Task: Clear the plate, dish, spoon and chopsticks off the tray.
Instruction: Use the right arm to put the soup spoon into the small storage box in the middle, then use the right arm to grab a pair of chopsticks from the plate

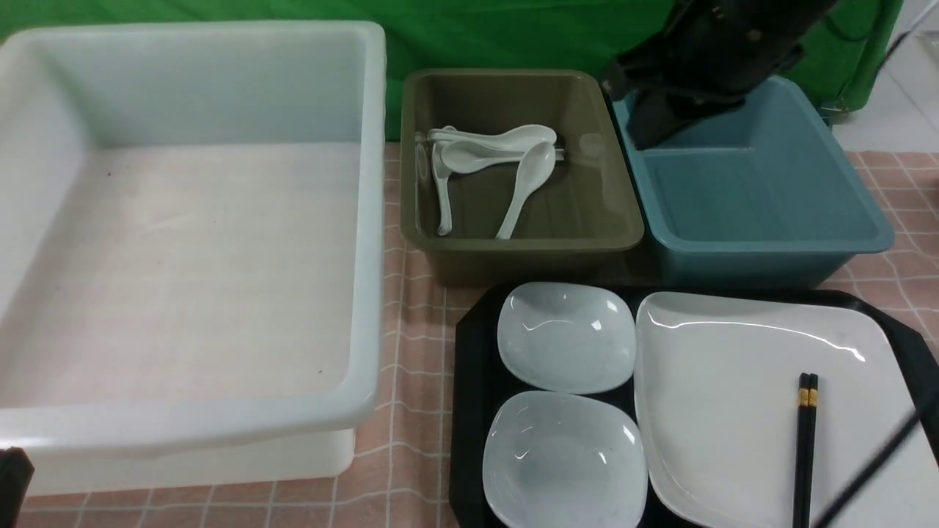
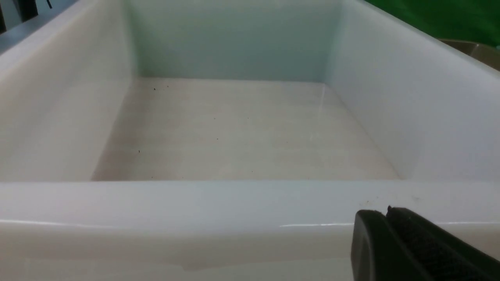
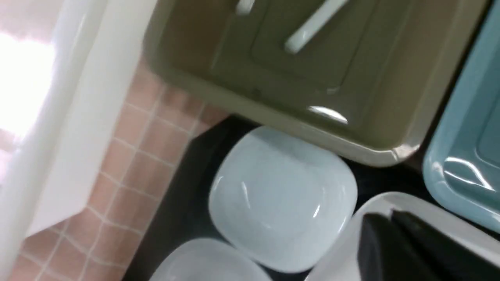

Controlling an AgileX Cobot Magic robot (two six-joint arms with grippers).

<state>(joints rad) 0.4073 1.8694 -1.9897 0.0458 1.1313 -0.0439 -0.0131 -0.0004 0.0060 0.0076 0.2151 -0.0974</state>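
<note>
at the far left the left gripper [image 2: 384, 214] sits low, just outside the near wall of a big white tub [image 1: 191, 220]. in the left wrist view its two dark fingers [image 2: 414, 249] lie pressed together with nothing between them. the tub stands on a pink checked cloth [image 1: 418, 323] and takes up the whole left half of the front view. to its right, at the back, stands an olive bin [image 1: 521, 242] with a loose heap of white spoons [image 1: 484, 158] in its far half, two handles reaching toward the near wall. in front of that bin lies the black tray [image 1: 469, 411], its far edge close to the bins. on the tray's left side sit two small pale dishes, the far dish [image 1: 565, 337] and the near dish [image 1: 565, 462], almost touching each other. just right of them the large white plate [image 1: 733, 411] fills the rest of the tray. the black chopsticks [image 1: 805, 455] lie side by side on the plate's right part, gold bands at the far end. behind the plate stands a blue bin [image 1: 763, 198], touching the olive one. the right gripper [image 1: 649, 136] hangs over the blue bin's far left corner. in the blurred right wrist view its fingers [image 3: 414, 249] seem to be closed against each other, holding nothing.
</note>
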